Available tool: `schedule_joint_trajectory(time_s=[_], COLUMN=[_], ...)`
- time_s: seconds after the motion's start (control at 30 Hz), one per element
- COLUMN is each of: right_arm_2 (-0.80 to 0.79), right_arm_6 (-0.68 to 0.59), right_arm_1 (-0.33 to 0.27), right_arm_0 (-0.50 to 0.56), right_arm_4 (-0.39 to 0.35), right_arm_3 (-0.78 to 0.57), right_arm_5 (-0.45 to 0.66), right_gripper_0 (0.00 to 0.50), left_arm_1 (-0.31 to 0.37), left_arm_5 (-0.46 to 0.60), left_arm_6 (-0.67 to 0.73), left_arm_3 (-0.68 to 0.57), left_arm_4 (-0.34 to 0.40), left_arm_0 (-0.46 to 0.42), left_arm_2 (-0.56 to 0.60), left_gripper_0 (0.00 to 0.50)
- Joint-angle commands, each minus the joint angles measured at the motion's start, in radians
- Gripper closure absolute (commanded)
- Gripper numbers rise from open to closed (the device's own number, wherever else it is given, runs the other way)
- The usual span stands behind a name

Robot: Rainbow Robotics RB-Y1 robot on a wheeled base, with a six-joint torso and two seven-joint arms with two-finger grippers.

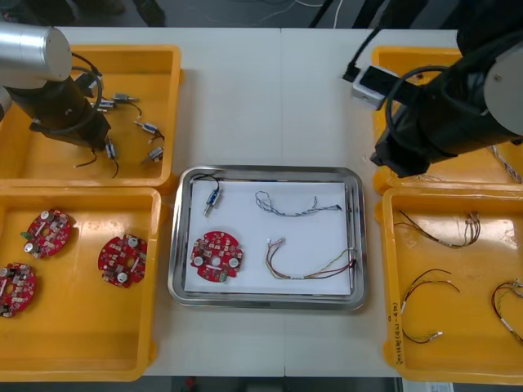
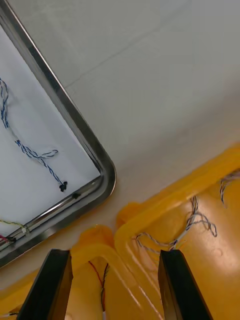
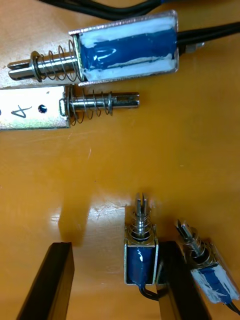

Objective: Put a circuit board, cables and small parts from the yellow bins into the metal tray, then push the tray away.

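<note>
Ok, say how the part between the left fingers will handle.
The part looks rigid, metal frame and sprung pin, so probably won't flex. Its black lead will likely trail limp. It lies close beside one finger of the open left gripper, so closing may nudge it sideways. The right gripper hangs open over the right bins.

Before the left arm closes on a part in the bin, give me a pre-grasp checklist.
1. Left gripper open, low over the far left yellow bin: ok.
2. Small metal part between its fingers: ok, but off-centre, close against one finger.
3. Neighbouring part out of the grasp: cannot tell; it lies just outside that same finger.
4. Metal tray has free room: ok; bare white floor around the circuit board.
5. Right gripper open, empty, over the right bins' rims: ok.
</note>
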Motion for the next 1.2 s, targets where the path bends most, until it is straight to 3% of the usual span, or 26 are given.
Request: schedule_joint_trajectory(time_s=[0.03,0.3,0.63,1.03,1.2], right_arm_2=[-0.087,-0.234,-0.363,-0.47,-0.498], right_arm_6=[-0.096,-0.251,-0.405,-0.448,-0.467], right_arm_1=[-0.096,-0.173,-0.198,-0.196,-0.178], right_arm_0=[0.098,0.214,0.317,0.403,0.429], right_arm_4=[-0.016,-0.08,-0.085,-0.039,-0.031], right_arm_3=[-0.101,-0.13,-0.121,-0.092,-0.092], right_arm_5=[0.003,0.003,0.003,0.003,0.003], right_gripper_0=[0.0,0.0,0.0,0.0,0.0], left_arm_1=[-0.009,-0.009,0.025,0.102,0.126], left_arm_5=[-0.009,-0.009,0.02,0.249,0.357], left_arm_6=[-0.092,-0.085,-0.083,-0.063,-0.043], left_arm_3=[-0.004,-0.003,-0.015,-0.158,-0.313], left_arm_4=[-0.001,0.002,0.005,-0.032,-0.049], left_arm_0=[-0.038,-0.036,-0.036,-0.032,0.03], left_arm_2=[-0.01,-0.01,0.006,0.111,0.181], left_gripper_0=[0.5,0.5,0.5,0.5,0.5])
